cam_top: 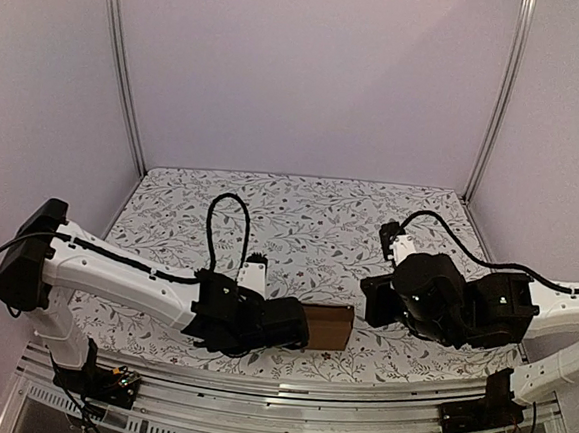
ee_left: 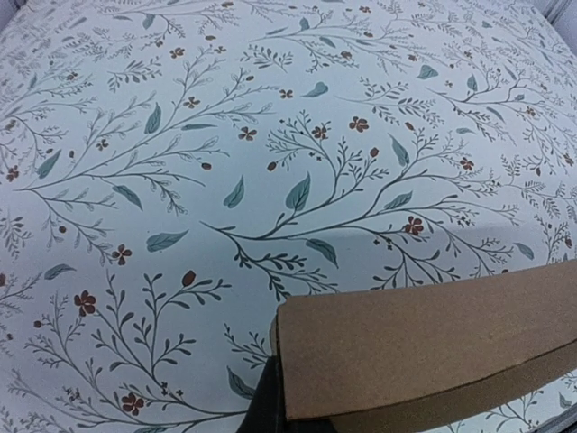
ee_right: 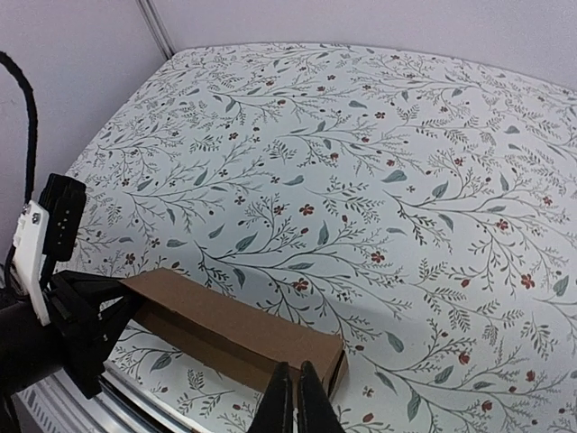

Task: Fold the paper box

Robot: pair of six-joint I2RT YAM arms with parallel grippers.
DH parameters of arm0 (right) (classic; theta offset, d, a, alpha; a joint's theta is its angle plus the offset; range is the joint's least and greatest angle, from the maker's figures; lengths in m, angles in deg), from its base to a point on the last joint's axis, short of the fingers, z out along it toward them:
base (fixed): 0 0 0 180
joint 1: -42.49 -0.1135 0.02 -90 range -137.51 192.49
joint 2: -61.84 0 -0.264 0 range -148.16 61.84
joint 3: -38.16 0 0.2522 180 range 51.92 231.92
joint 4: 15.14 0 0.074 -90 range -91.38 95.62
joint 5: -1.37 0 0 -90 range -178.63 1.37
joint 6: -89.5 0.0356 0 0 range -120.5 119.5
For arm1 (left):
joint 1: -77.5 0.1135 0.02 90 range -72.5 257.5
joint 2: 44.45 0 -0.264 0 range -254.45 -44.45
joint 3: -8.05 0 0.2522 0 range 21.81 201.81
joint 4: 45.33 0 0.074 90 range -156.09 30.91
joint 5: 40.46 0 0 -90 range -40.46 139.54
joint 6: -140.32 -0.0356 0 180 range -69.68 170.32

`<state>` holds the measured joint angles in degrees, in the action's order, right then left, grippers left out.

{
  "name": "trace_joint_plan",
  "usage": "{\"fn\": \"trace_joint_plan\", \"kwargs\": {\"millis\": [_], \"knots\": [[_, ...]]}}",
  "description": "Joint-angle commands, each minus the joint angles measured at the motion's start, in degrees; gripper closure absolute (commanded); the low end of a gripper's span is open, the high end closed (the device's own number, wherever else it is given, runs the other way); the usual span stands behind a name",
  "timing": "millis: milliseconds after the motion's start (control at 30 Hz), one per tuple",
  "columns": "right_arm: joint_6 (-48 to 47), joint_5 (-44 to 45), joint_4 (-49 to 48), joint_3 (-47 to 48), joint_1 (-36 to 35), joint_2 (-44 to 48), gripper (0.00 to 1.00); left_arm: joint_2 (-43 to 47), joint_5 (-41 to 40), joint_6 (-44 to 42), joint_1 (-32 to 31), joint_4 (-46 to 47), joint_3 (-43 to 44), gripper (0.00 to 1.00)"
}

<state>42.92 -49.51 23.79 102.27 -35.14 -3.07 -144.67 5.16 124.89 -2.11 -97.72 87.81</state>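
The left gripper (cam_top: 304,327) is clamped on the left end of the paper box (cam_top: 330,326), at lower centre of the top view by the floral table's (cam_top: 319,219) front edge. The right gripper (ee_right: 293,390), fingers nearly pressed together, sits at the box's right end. Whether it touches the box is hard to judge, and the frame's bottom cuts it off.

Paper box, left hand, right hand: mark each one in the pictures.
paper box (cam_top: 329,326): top external view, on its brown top face.
left hand (ee_right: 122,314): right wrist view, between the black fingertips at the box's end.
right hand (ee_right: 296,392): right wrist view, between its two close-set fingertips.
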Motion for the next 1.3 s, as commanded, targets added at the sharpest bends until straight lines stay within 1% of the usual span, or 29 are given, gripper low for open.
{"fn": "trace_joint_plan", "kwargs": {"millis": [0,133,300,567,767,800,933,1033,1067,1167,1267], "knots": [[-8.3,-9.4,-3.6,4.3,4.7,-4.5,1.0,-3.9,7.5,-0.6,-0.8,-1.3,-0.8,1.0],[-10.0,-12.4,-6.1,6.1,6.5,-10.3,1.0,-4.1,7.6,-0.8,-0.7,-1.3,-0.7,1.0],[-9.9,-13.2,-9.0,4.6,7.0,-16.8,1.0,-4.2,7.7,-0.9,-0.8,-1.3,-0.8,1.0],[-3.5,-15.3,-16.4,-4.8,6.8,-21.2,1.0,-4.7,8.1,-1.4,-0.8,-0.8,-0.6,1.0],[-1.2,-13.8,-17.0,-6.2,5.3,-23.6,1.0,-4.0,8.9,-1.6,-0.8,-1.2,-0.6,1.0],[-1.2,-13.8,-17.1,-6.1,5.3,-23.8,1.0,-3.8,9.1,-1.7,-0.8,-1.4,-0.7,0.93],[-1.8,-13.5,-17.0,-5.5,5.2,-24.0,1.0,-1.5,9.7,-3.1,-1.6,-2.3,-1.6,0.75],[-2.0,-13.1,-17.1,-5.3,5.2,-24.0,1.0,1.3,9.9,-5.8,-2.9,-2.2,-3.2,0.56],[-2.2,-13.1,-17.0,-5.3,5.2,-24.0,1.0,2.2,10.2,-7.0,-3.4,-2.2,-3.7,0.52],[-2.4,-12.9,-17.0,-5.1,5.2,-24.0,1.0,5.6,13.0,-10.5,-4.2,-1.8,-5.4,0.42],[-2.9,-12.5,-17.0,-5.1,5.3,-23.7,1.0,8.8,17.0,-16.3,-4.3,0.1,-6.5,0.4]]}}
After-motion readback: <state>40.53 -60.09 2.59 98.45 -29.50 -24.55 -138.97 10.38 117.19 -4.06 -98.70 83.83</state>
